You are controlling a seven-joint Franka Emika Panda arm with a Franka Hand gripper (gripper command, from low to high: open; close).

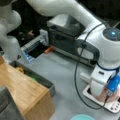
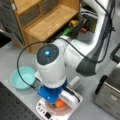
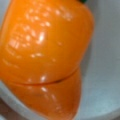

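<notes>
Pincer: low over a pale bowl (image 2: pixel 65 110) on a white scale (image 2: pixel 42 110) at a front view's bottom; fingers hidden by the wrist, spread cannot be told.
Nearest thing: orange pepper (image 3: pixel 45 50), glossy, lying in the bowl and filling the wrist view; contact cannot be told.
Around: teal bowl (image 2: pixel 21 77) on grey worktop (image 1: pixel 62 72); wooden shelf (image 2: pixel 47 22); metal oven (image 1: pixel 65 37).

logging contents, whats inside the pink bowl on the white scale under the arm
An orange pepper lies in the pink bowl. The arm covers the rest, claw included.
</notes>
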